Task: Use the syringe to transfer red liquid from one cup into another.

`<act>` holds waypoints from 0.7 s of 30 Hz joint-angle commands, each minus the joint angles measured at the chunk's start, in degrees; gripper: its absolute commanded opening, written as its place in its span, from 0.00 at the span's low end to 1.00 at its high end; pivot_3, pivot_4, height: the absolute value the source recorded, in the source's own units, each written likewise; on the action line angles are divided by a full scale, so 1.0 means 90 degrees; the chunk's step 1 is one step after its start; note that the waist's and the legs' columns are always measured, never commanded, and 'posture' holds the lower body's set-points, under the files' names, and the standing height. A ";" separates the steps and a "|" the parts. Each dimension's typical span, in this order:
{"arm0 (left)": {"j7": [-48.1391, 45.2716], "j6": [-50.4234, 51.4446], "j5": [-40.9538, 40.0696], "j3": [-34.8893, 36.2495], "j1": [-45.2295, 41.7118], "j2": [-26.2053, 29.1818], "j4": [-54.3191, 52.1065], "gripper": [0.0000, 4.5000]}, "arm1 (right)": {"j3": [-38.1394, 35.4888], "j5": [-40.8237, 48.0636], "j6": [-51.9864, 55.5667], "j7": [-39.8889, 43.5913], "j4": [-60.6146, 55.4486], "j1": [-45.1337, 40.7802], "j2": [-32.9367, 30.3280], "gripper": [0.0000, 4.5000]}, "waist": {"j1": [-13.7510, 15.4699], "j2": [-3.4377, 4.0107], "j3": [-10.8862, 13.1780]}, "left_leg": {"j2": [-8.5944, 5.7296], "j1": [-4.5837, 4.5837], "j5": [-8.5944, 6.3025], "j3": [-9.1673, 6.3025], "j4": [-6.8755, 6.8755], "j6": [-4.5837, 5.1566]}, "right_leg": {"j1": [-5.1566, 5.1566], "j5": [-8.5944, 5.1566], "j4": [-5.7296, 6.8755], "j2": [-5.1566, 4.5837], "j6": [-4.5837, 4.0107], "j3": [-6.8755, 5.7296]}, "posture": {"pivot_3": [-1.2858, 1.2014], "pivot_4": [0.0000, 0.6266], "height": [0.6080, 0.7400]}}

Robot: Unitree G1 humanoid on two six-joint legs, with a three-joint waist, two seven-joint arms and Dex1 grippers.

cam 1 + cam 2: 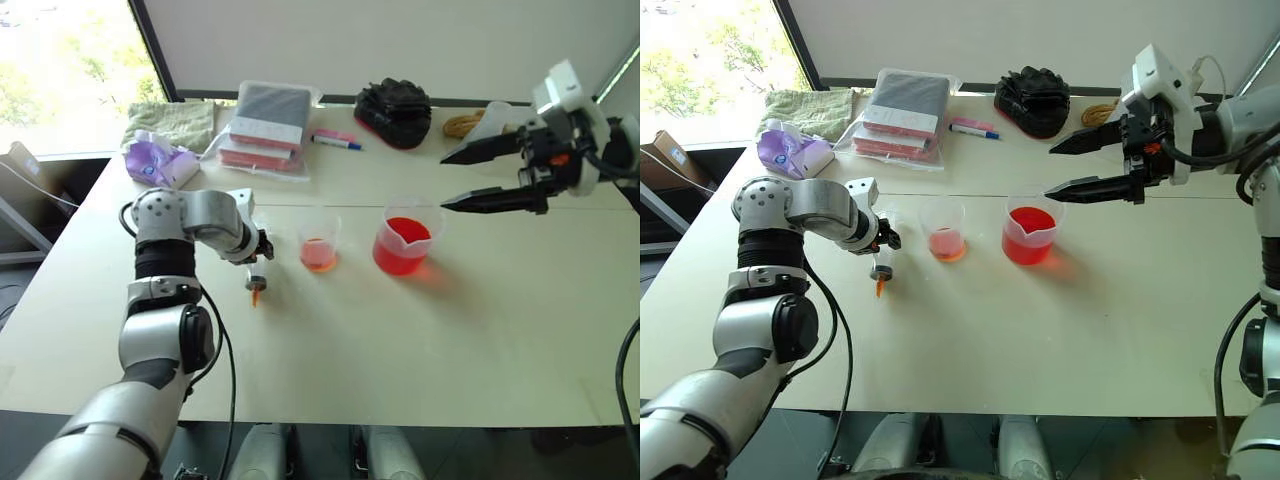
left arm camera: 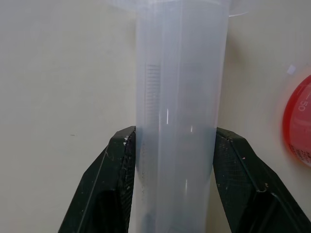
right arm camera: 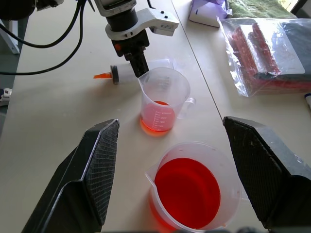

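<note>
The syringe [image 1: 257, 284] lies on the table to the left of the cups, its orange tip [image 3: 102, 75] pointing away from them. My left gripper [image 1: 260, 252] is shut on its clear barrel [image 2: 180, 121], one black finger [image 2: 114, 179] on each side. The smaller cup [image 1: 319, 243] holds a shallow pale layer of red liquid [image 3: 158, 119]. To its right stands the larger spouted beaker [image 1: 402, 240] with deep red liquid [image 3: 187, 191]. My right gripper [image 1: 445, 182] hangs open above and to the right of the beaker, holding nothing.
At the back of the table lie a marker pen [image 1: 337, 142], a plastic bag of flat packs [image 1: 265, 125], a purple pouch [image 1: 160, 162], a green cloth [image 1: 180, 122], a black bundle [image 1: 393, 110] and a rope coil [image 1: 462, 125]. Bare tabletop [image 1: 420, 350] stretches to the front edge.
</note>
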 commanded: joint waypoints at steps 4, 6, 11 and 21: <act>0.0284 0.0041 -0.0108 0.0278 0.0114 -0.0125 -0.0362 0.34 | -0.0106 -0.0052 -0.0091 0.0008 -0.0008 -0.0237 -0.0007 0.80 | -0.0001 0.0000 0.0000 | 0.0000 0.0001 0.0001 0.0000 0.0000 -0.0001 | 0.0001 0.0000 0.0001 0.0000 0.0000 0.0000 | 0.52 0.24 1.00; 0.0359 0.0041 -0.0115 0.0411 0.0131 -0.0174 -0.0410 0.34 | -0.0108 -0.0063 -0.0073 -0.0006 0.0000 -0.0257 0.0020 0.80 | -0.0001 0.0000 0.0000 | 0.0000 0.0002 0.0001 0.0000 0.0000 -0.0002 | 0.0001 0.0000 0.0002 0.0000 0.0000 0.0000 | 0.52 0.24 1.00; 0.0381 0.0030 -0.0192 0.0638 0.0039 -0.0163 -0.0604 0.33 | -0.0180 -0.0046 -0.0025 -0.0084 0.0046 -0.0215 0.0050 0.80 | 0.0000 -0.0001 0.0000 | 0.0000 0.0003 0.0002 0.0000 0.0000 -0.0003 | 0.0001 0.0000 0.0003 0.0000 0.0000 0.0000 | 0.52 0.24 1.00; -0.1436 0.0041 0.0359 0.0123 -0.0631 0.1064 -0.0984 0.33 | -0.0345 0.0158 0.0119 -0.0425 -0.0094 0.0145 0.0230 0.80 | 0.0005 -0.0004 0.0001 | -0.0001 0.0006 0.0004 0.0001 0.0002 -0.0007 | 0.0005 0.0000 0.0005 0.0003 0.0000 0.0000 | 0.52 0.24 1.00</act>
